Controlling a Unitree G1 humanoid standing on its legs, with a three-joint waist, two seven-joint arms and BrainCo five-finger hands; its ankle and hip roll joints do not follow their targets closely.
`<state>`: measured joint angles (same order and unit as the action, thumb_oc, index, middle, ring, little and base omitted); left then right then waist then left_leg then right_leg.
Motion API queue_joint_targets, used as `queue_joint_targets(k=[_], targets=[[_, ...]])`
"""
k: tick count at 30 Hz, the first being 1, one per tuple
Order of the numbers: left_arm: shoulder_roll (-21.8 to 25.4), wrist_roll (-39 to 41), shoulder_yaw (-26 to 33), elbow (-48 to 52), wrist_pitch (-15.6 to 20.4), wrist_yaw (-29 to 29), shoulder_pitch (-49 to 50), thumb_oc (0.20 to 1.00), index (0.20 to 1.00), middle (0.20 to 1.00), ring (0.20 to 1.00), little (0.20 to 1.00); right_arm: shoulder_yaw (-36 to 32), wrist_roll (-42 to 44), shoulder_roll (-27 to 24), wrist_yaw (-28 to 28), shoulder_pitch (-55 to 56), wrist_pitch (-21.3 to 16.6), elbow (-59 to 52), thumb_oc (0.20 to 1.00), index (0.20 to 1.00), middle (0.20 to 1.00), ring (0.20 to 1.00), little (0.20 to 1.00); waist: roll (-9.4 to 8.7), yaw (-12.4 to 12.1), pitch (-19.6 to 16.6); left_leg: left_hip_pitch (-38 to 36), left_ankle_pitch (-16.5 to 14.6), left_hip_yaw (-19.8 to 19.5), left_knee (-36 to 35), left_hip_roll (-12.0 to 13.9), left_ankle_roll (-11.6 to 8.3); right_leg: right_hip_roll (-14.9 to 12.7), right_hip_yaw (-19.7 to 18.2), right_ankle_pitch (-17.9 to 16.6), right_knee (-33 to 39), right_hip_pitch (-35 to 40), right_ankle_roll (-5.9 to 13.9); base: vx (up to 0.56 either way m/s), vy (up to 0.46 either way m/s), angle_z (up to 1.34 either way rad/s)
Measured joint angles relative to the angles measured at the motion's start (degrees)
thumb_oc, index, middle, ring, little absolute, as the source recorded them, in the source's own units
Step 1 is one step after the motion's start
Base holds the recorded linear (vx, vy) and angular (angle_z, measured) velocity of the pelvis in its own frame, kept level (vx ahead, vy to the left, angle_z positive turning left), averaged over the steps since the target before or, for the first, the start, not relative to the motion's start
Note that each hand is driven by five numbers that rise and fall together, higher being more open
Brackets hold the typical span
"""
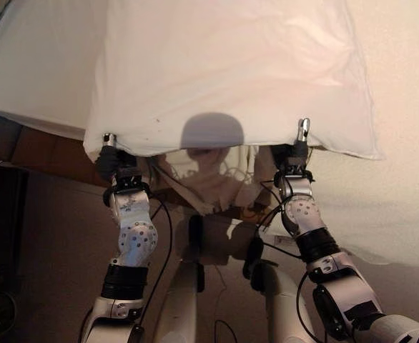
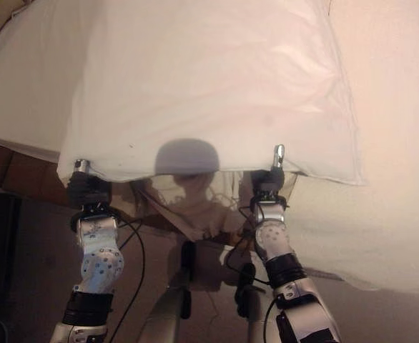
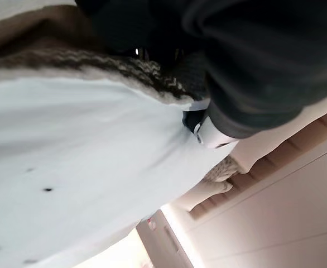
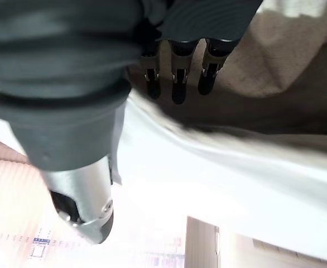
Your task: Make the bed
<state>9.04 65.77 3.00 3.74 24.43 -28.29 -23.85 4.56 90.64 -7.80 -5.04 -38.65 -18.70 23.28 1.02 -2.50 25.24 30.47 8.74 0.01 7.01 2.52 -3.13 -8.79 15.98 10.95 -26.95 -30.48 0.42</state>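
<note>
Between two hands (image 1: pixel 111 153) (image 1: pixel 300 139), one white pillow (image 1: pixel 224 71) over bed (image 1: pixel 402 128).

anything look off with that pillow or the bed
The white pillow is held by its near edge in the left hand only, overhanging the bed. Small dark specks mark its near-left part.

Looking down from the head, side by side, at one pillow (image 1: pixel 224 71); from each wrist, very close, along its edge.
</note>
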Motion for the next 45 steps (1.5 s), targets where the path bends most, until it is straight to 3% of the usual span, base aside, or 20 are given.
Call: queue_joint_targets(k=[6,8,9,10,26,38,41,43,44,45], targets=[[0.01,-1.43,0.89,-1.21,0.01,-1.82,-0.97,0.2,0.2,0.2,0.2,0.2,-2.17,-0.03,-0.05,-1.71,-0.03,-1.4,-0.11,1.0,1.0,1.0,1.0,1.0,0.0,0.03,0.0,0.0,0.0,0.03,-0.03,-0.01,0.0,0.0,-0.04,0.0,0.03,-0.03,0.0,0.0,0.0,0.0],[0.02,-1.99,1.06,-1.38,0.03,-2.51,-1.29,0.2,0.2,0.2,0.2,0.2,-2.69,-0.03,-0.11,-1.86,-0.02,-1.78,-0.1,0.426,0.426,0.426,0.426,0.426,0.0,0.04,0.0,0.0,0.0,0.09,-0.03,0.01,0.0,0.01,-0.09,0.0,0.01,-0.06,0.0,0.0,0.0,0.0],[0.03,-2.0,1.07,-1.57,0.12,-2.71,-1.48,0.2,0.2,0.2,0.2,0.2,-2.84,-0.03,-0.2,-1.87,-0.02,-1.99,-0.1,0.244,0.244,0.244,0.244,0.244,0.0,0.06,0.0,0.0,0.0,0.1,-0.03,0.01,0.0,0.02,-0.11,0.0,-0.01,-0.08,0.0,0.0,0.0,0.0],[0.02,-2.0,1.08,-1.84,0.27,-2.93,-1.72,0.2,0.2,0.2,0.2,0.2,-3.38,-0.03,-0.23,-1.87,-0.02,-2.32,-0.1,0.2,0.2,0.2,0.2,0.2,0.0,0.06,0.0,0.0,0.0,0.1,-0.03,0.0,0.0,0.01,-0.13,0.0,-0.02,-0.1,0.0,0.0,0.0,0.0],[0.02,0.4,1.0,-4.99,0.7,1.35,-1.55,0.2,0.2,0.2,0.2,0.2,-3.86,-1.26,-0.6,-0.45,2.1,-2.39,-2.31,0.2,0.2,0.2,0.2,0.2,0.03,0.17,0.02,-2.76,0.0,2.89,-0.97,0.32,0.02,0.52,-2.96,-0.27,0.02,0.47,-0.04,-0.01,-0.022,-0.07],[-0.33,5.41,0.91,-5.58,0.69,5.97,3.79,0.2,0.2,0.2,0.2,0.2,-1.51,-7.03,0.35,-0.62,13.11,-2.38,-11.9,0.2,0.2,0.2,0.2,0.2,1.12,1.7,-0.31,-6.4,0.11,4.47,0.36,0.0,-0.13,0.36,-4.23,0.91,-1.83,3.2,0.04,-0.03,-0.108,-0.02],[-1.68,5.4,1.02,-5.52,0.71,7.61,5.13,0.2,0.2,0.2,0.2,0.2,-1.48,-9.69,0.15,-1.37,14.28,-2.39,-11.96,0.2,0.2,0.2,0.2,0.2,1.6,1.68,-1.22,-7.05,0.04,1.88,0.59,-0.15,-0.68,0.76,-6.26,1.41,-2.07,3.53,-0.03,0.01,0.026,-0.17],[-1.79,5.37,1.02,-5.52,0.71,8.42,5.95,0.2,0.2,0.2,0.2,0.2,-1.47,-10.83,-0.07,-1.61,14.5,-2.39,-11.96,0.2,0.2,0.2,0.2,0.2,1.6,1.84,-1.43,-7.47,-0.05,0.88,-0.39,0.77,-2.29,0.9,-7.51,1.46,-2.93,2.54,-0.7,0.08,0.196,-0.25],[-1.48,5.29,0.78,-5.29,0.73,8.61,5.96,0.2,0.2,0.2,0.2,0.2,-1.54,-11.24,0.01,-1.76,14.59,-2.39,-11.99,0.2,0.2,0.2,0.2,0.2,0.1,1.75,-1.43,-5.6,-0.99,-2.81,1.22,0.96,-2.53,-0.16,-9.4,0.78,-2.05,1.91,-1.47,0.07,0.245,-0.22],[-1.42,5.19,0.82,-5.32,0.76,8.99,5.97,0.2,0.2,0.2,0.2,0.2,-1.5,-11.27,0.25,-1.79,15.47,-2.39,-12.33,0.2,0.2,0.2,0.2,0.2,-1.48,1.67,-1.69,-5.87,-3.35,-4.37,1.13,3.38,-2.04,-0.57,-10.32,-0.52,-0.83,1.88,-0.33,0.04,0.323,-0.12]])
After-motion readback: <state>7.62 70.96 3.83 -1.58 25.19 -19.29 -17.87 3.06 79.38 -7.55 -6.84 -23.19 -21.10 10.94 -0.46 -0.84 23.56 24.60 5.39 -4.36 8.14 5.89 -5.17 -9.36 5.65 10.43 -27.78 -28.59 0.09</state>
